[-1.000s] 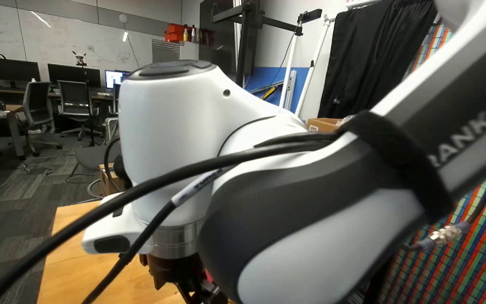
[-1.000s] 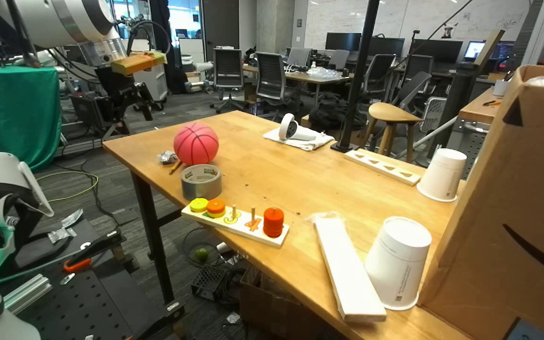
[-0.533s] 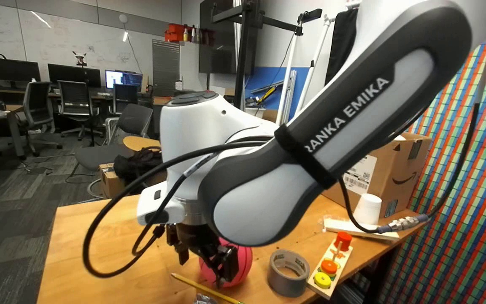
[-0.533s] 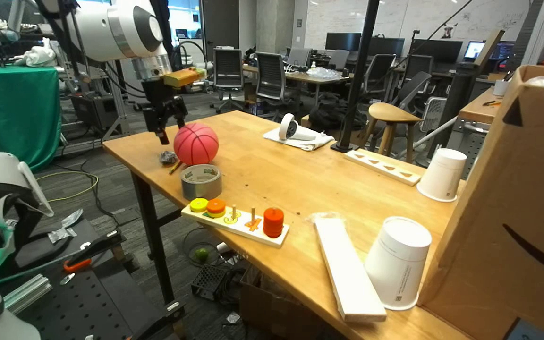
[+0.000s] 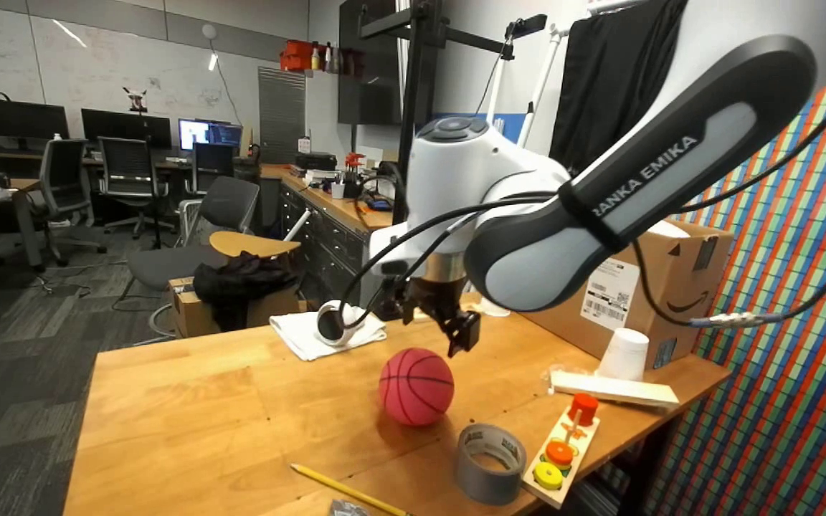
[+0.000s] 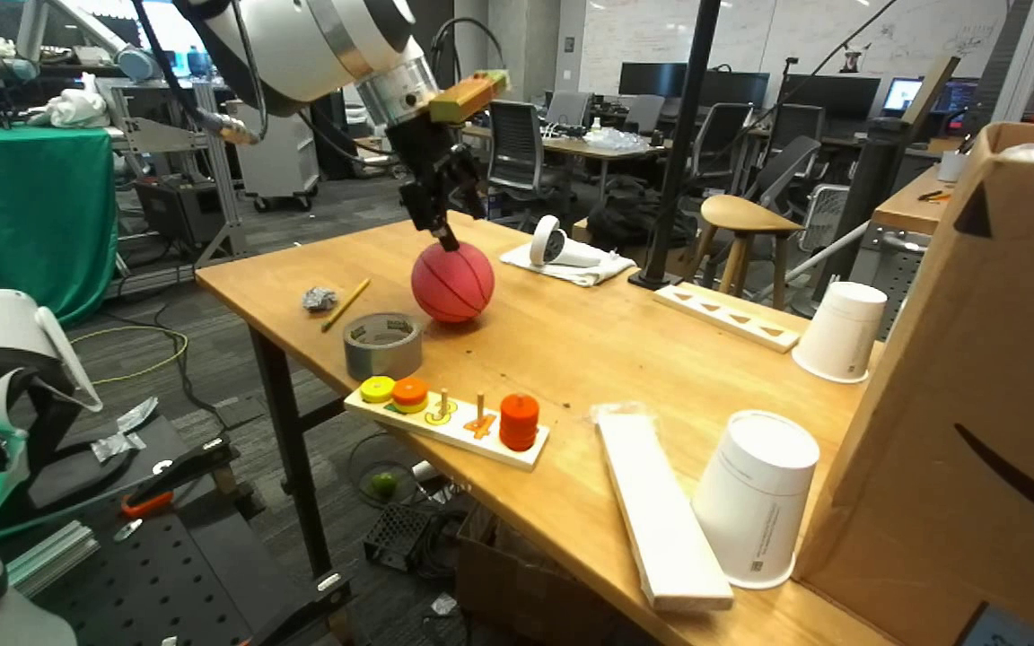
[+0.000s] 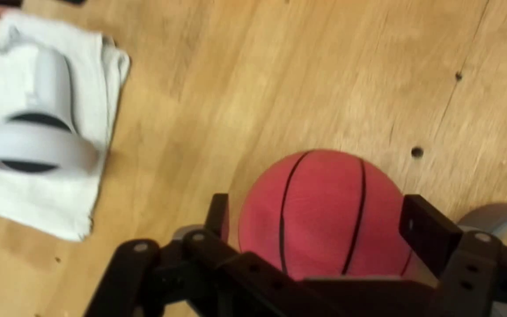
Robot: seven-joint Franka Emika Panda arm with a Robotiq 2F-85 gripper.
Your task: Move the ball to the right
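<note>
Ball [image 5: 416,388] on table [image 5: 205,408], below my tool [image 7: 317,216]. Tool spread wide; wrist view sets ball within its span. Contact at ball's top unconfirmed. Grasp, I judge, calls for descent.

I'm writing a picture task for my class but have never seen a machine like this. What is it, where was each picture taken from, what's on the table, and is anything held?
It is a robot arm, ending in a black pincer. The wide room pictures come from two cameras outside the robot; the close-up from one on its wrist, looking down past the fingers. Things on the wooden table include a pinkish-red ball, a tape roll, a pencil, a counting toy with coloured discs, white upside-down cups and a cloth with a white gadget on it. Nothing seems held: the fingers stand apart, and the close-up shows a gap between one and the ball.
</note>
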